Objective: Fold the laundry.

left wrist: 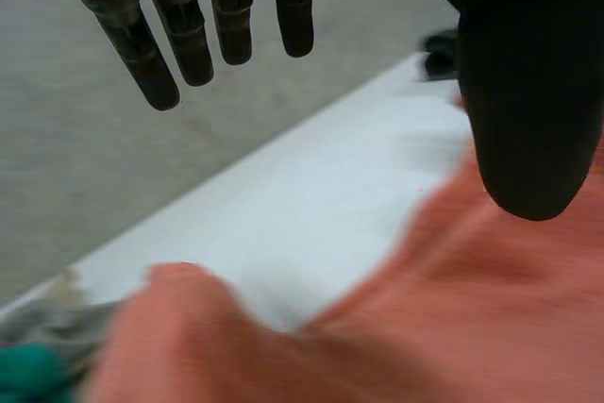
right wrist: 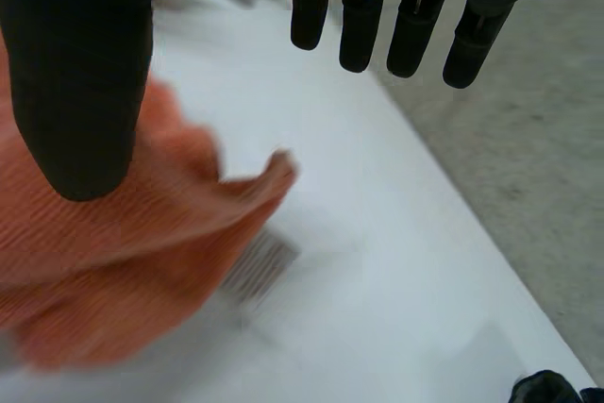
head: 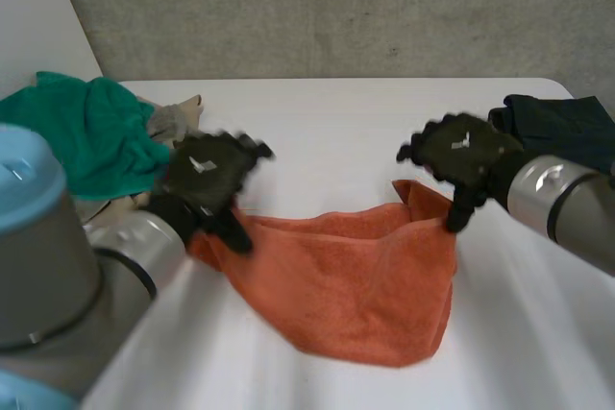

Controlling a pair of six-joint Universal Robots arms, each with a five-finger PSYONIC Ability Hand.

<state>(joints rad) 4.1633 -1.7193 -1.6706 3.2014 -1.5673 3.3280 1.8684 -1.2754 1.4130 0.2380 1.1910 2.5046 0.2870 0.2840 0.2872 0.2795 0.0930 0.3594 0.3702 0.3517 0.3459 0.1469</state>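
- Lying crumpled on the white table [head: 327, 132], between my two hands, is an orange towel [head: 356, 280].
- My left hand [head: 207, 180] is at the towel's left corner, fingers [left wrist: 189, 40] straight, thumb held apart, gripping nothing.
- My right hand [head: 461, 151] is at its right corner, fingers [right wrist: 415, 16] straight, thumb spread wide, gripping nothing.
- A green cloth [head: 82, 132] is heaped at the table's left; a dark garment [head: 562, 122] lies at its right.

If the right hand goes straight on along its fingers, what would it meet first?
Probably the bare white table: the right hand points its straight fingers at it, and the orange towel lies beside, under the thumb. Depth is hard to judge.
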